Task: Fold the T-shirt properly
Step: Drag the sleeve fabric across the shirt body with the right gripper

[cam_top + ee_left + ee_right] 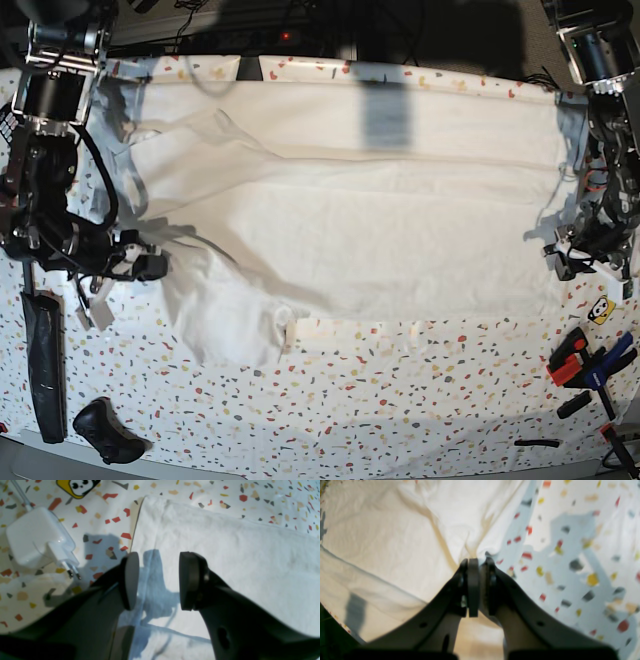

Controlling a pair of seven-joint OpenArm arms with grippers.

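— What did your left wrist view show?
— My left gripper (157,580) hung with jaws partly open, empty, over the T-shirt (225,555) edge, beside a charger (37,537).
— And the right wrist view?
— My right gripper (480,566) was pinched tight on a cloth fold, probably to draw it across.
— The base view?
— The shirt lay spread over the tabletop (400,410) between both arms.

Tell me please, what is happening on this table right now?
A two-armed robot is folding a white T-shirt spread on the speckled table. The right tool is shut on a pinch of the shirt's edge. The left tool is open above the opposite edge, holding nothing.
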